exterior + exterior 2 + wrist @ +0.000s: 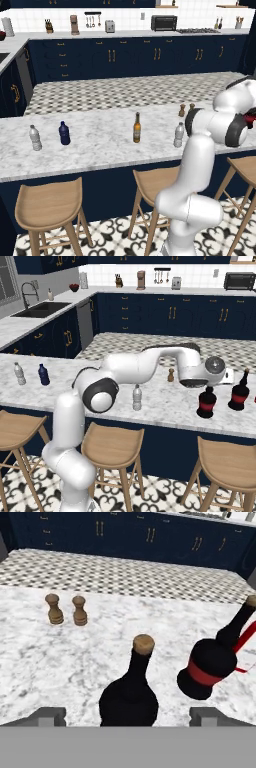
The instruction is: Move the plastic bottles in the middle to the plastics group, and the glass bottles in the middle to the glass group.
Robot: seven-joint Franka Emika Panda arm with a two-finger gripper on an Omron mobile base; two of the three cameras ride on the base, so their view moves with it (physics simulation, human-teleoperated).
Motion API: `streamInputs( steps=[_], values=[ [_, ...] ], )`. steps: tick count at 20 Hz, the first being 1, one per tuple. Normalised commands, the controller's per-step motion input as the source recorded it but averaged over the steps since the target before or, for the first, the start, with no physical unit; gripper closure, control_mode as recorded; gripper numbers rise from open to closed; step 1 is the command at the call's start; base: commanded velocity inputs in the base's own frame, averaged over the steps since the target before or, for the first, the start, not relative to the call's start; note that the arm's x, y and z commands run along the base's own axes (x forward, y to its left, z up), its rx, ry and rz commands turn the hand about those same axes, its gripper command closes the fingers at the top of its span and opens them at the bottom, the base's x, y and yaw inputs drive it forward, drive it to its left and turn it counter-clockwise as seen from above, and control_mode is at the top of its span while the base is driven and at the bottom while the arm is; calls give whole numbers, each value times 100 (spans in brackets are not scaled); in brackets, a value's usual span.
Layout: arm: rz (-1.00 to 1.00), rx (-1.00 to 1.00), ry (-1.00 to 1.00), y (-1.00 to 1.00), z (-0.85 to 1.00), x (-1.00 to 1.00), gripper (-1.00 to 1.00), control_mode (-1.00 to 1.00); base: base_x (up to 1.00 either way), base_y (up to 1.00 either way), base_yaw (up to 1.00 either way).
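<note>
Hand view shows the gripper wide open, holding nothing, around a black bottle standing just beside the other black bottle, likely to group glass.

Navy cabinets with brass handles, white tiled back wall, patterned floor, marble island counter, wooden stools, sink.

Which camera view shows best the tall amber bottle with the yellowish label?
The left base view: the amber bottle stands there whole and unblocked on the counter. In the right base view the arm covers that part of the counter.
</note>
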Motion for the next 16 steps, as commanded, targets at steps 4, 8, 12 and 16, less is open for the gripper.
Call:
streamInputs(
  steps=[4, 8, 12, 16],
  values=[
    [0, -2, 1, 73, 53, -83, -100, -100, 0, 0, 0],
    [1, -2, 8, 100, 20, -25, -100, -100, 0, 0, 0],
    [5, -3, 23, 100, 0, -1, -100, -100, 0, 0, 0],
    [7, -4, 31, 100, 0, 0, -100, -100, 0, 0, 0]
  ],
)
